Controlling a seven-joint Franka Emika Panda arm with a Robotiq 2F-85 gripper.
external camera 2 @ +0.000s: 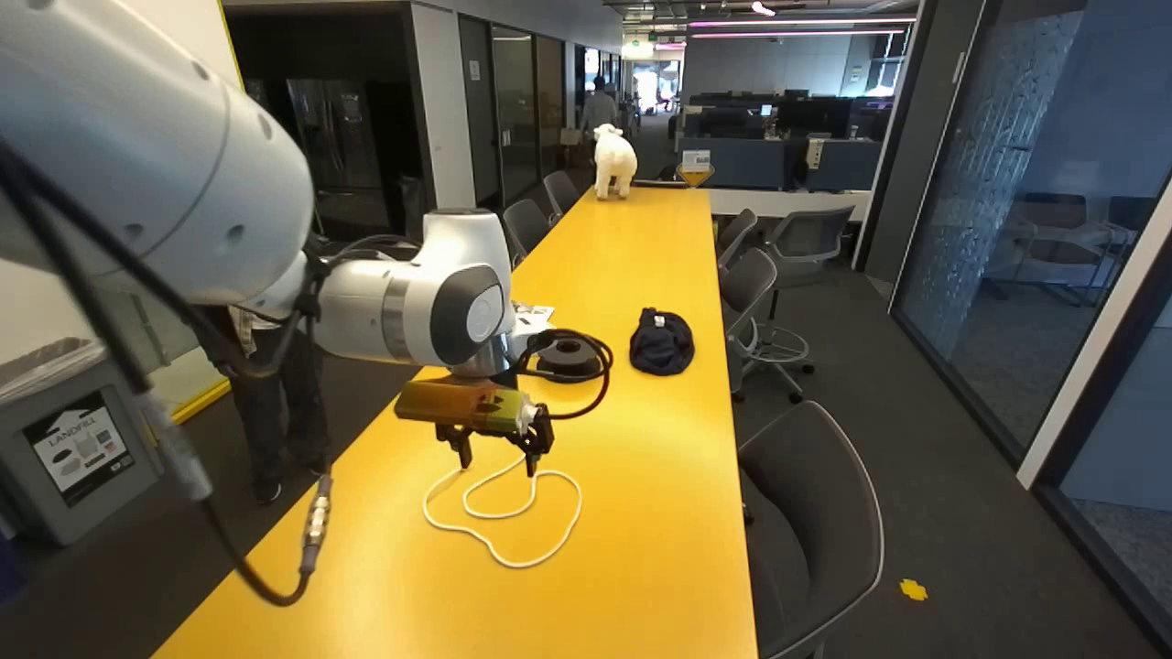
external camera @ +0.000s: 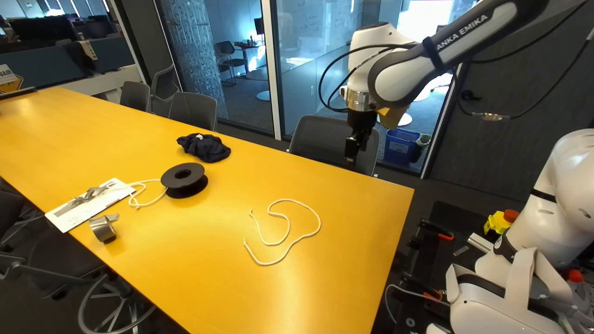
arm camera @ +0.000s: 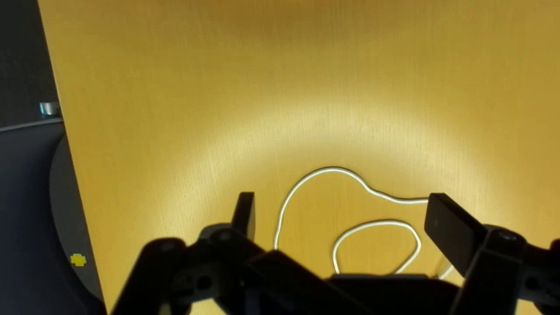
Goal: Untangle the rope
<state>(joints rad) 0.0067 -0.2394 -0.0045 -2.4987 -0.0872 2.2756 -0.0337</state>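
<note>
The rope (external camera: 301, 237) is a thin whitish cord lying on the yellow table (external camera: 352, 241) in open curves. In an exterior view both its ends show, pointing towards the spool side, and I see no crossing. It also lies on the table in an exterior view (external camera 2: 513, 564) and in the wrist view (arm camera: 334, 169), where my gripper hides parts of it. My gripper (external camera 2: 498, 467) is open and empty, held above the table and apart from the rope. In the wrist view the fingers of my gripper (arm camera: 341, 205) are wide apart, with rope curves seen between and below them.
A black spool (external camera: 183, 175) stands farther along the table, with another whitish cord (external camera: 151, 202) beside it. Near it are a flat white strip (external camera: 104, 204), a grey tape roll (external camera: 102, 228) and a dark cloth (external camera: 204, 147). A chair (external camera 2: 815, 522) stands at the table's side.
</note>
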